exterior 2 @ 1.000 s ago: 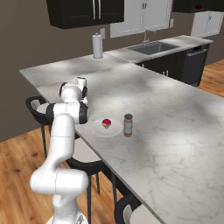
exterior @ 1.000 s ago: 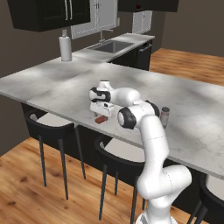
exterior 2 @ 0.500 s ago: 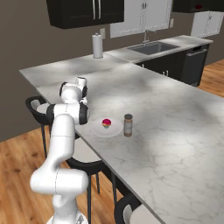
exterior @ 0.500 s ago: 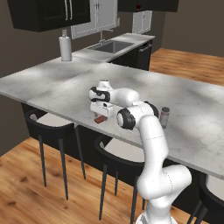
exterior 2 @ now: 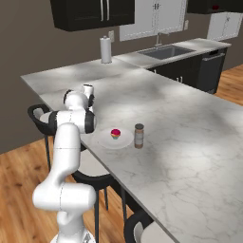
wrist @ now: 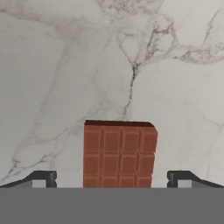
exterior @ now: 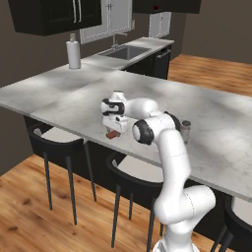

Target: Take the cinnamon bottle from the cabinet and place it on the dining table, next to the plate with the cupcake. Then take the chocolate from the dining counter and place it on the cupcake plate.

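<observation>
Arm: moved slightly since a second ago.
Jaws: spread wide, empty.
Chocolate (wrist: 119, 154): between them, flat on surface (wrist: 65, 65).

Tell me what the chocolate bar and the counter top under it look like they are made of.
Chocolate: a matte reddish-brown bar moulded into a grid of small squares, so it reads as plain unwrapped chocolate. Dining counter: a smooth grey-white slab with darker veins, like polished marble or a marble-look stone; the render leaves that open.
</observation>
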